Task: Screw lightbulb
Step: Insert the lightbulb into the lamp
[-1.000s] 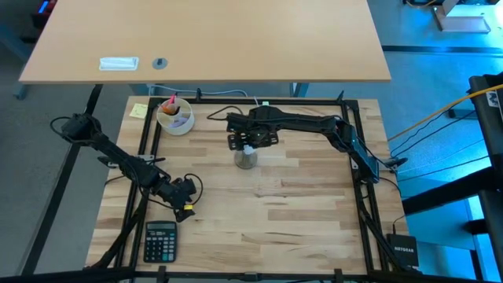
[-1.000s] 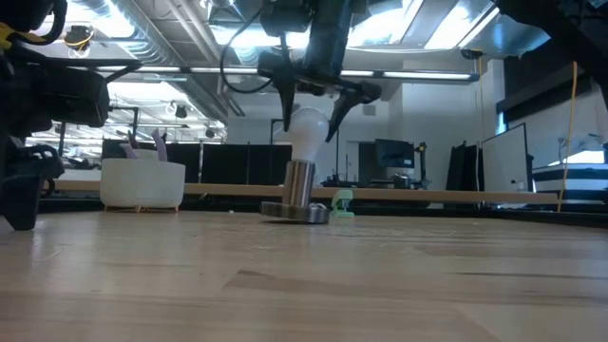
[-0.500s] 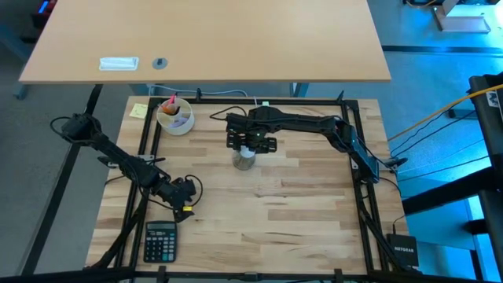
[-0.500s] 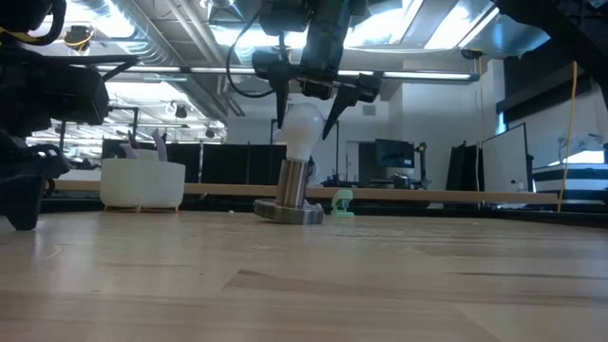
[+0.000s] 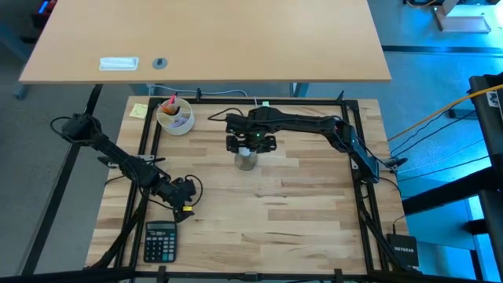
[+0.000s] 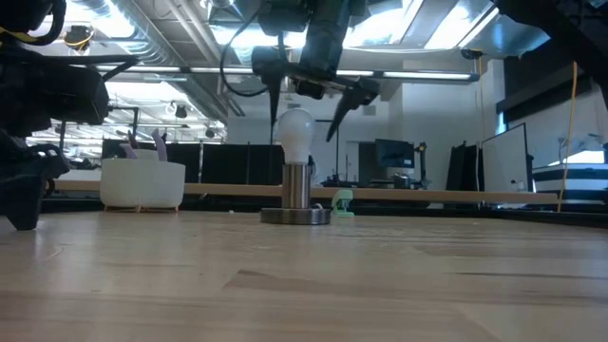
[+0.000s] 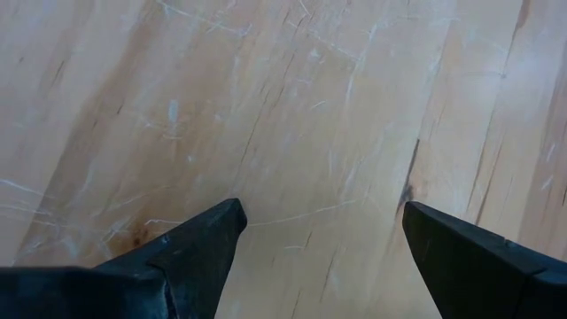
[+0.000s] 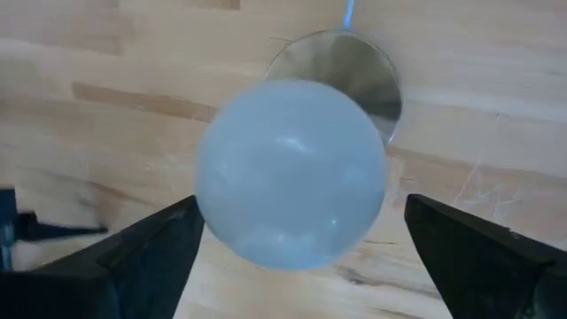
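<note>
1. The lightbulb (image 6: 294, 134) stands upright in the grey metal socket base (image 6: 295, 215), just toward 12 o'clock of the butcher-block table's (image 5: 299, 212) middle.
2. The right gripper (image 6: 305, 103) hovers directly above the bulb, fingers spread wide and clear of the glass.
3. A pale green plug block (image 6: 343, 202) sits just behind the socket, seemingly touching nothing.
4. The left gripper (image 5: 185, 201) waits open near 8 o'clock, beside a calculator (image 5: 159, 240).
</note>
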`<state>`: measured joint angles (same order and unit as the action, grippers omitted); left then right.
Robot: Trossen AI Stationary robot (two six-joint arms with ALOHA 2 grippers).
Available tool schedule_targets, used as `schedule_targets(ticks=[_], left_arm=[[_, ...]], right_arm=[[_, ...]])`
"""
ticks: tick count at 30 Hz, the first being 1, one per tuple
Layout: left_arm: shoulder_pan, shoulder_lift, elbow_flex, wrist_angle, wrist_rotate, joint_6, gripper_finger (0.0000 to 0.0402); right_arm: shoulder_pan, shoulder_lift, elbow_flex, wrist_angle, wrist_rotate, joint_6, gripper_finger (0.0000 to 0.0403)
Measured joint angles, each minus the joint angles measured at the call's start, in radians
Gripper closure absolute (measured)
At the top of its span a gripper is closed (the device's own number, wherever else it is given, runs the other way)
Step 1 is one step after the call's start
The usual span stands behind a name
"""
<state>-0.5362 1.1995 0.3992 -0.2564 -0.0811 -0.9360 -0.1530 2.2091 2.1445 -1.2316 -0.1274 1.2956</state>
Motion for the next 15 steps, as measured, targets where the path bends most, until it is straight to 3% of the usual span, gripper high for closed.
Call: schedule_targets(ticks=[6, 13, 15], left_arm=[[0.000, 0.000, 0.000, 0.004, -0.001, -0.018, 0.0092], [0.001, -0.008, -0.001, 0.015, 0.015, -0.036, 0.0092], [0.002, -0.017, -0.002, 0.020, 0.025, -0.036, 0.0092]], right_arm=[[-0.013, -0.014, 0.050, -0.065, -0.021, -0.129, 0.0037], [-0.025, -0.023, 0.210, -0.201, 0.078, -0.288, 0.0043], [-0.025, -0.050, 0.200, -0.187, 0.091, -0.330, 0.0043]])
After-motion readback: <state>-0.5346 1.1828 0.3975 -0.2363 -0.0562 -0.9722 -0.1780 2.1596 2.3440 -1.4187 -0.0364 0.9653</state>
